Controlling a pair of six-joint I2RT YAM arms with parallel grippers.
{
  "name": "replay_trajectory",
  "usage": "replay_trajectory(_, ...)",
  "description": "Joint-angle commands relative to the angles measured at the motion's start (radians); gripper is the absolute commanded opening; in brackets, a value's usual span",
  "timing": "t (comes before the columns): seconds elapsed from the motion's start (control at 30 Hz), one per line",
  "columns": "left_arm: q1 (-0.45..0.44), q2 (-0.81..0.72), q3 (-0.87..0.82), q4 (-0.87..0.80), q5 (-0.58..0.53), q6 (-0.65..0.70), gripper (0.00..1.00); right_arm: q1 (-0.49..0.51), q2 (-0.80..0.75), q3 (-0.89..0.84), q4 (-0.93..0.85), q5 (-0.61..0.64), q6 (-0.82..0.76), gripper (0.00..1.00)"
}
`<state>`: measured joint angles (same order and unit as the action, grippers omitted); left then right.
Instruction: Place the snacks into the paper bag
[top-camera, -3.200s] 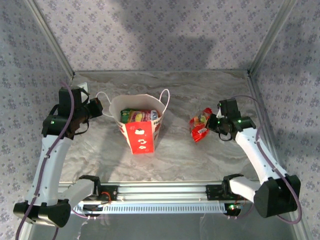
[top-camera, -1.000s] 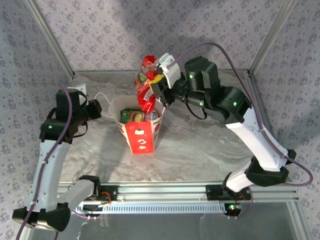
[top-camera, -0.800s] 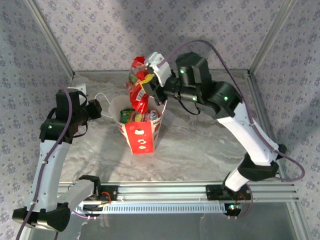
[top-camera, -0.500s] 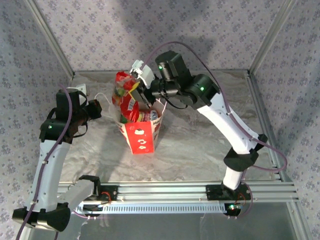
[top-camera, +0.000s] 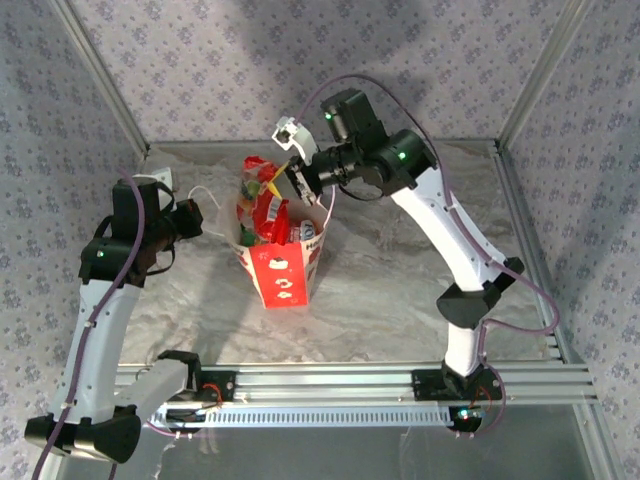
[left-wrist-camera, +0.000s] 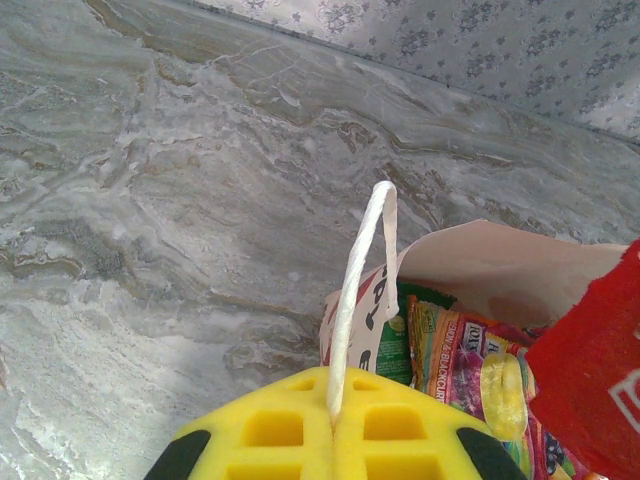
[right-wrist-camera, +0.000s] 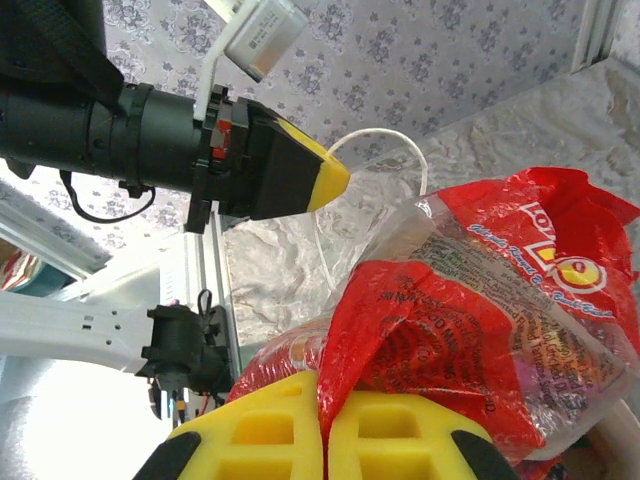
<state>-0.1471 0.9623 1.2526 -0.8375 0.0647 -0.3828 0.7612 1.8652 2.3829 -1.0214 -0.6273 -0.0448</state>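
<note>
The white and red paper bag (top-camera: 283, 270) stands upright left of the table's centre. My left gripper (top-camera: 197, 216) is beside it on the left, its yellow fingers (left-wrist-camera: 400, 440) shut on the bag's white cord handle (left-wrist-camera: 356, 285). In the left wrist view a green snack (left-wrist-camera: 396, 350) and a purple-pink snack (left-wrist-camera: 470, 365) lie inside the bag. My right gripper (top-camera: 295, 182) hangs over the bag's far rim, shut on a red fruit-print snack packet (top-camera: 262, 205) whose lower end dips into the mouth. The right wrist view has that packet (right-wrist-camera: 480, 330) pinched between the yellow pads (right-wrist-camera: 400, 440).
Grey marbled sheet (top-camera: 400, 290) covers the table, with patterned walls on three sides. An aluminium rail (top-camera: 330, 385) runs along the near edge. A small white camera mount sits on the left arm's wrist. The bag's second handle (top-camera: 328, 195) stands under the right arm.
The right arm lifted the red packet from the right side of the table, swung it left and lowered it into the bag's mouth. The left arm kept its hold on the handle.
</note>
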Motion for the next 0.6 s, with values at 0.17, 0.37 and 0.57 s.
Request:
replay_trajectory(0.17, -0.004, -0.006, 0.013, 0.0, -0.015, 0.013, 0.02, -0.007, 0.061, 0.114, 0.02, -0.149, 0.031, 0.0)
replay_trajectory(0.37, -0.002, -0.008, 0.015, -0.008, -0.023, 0.019, 0.02, -0.02, 0.112, 0.15, 0.001, -0.174, 0.054, 0.0)
replay_trajectory(0.57, -0.002, -0.008, 0.016, -0.008, -0.031, 0.021, 0.02, -0.054, 0.124, 0.13, -0.01, -0.186, 0.091, 0.0)
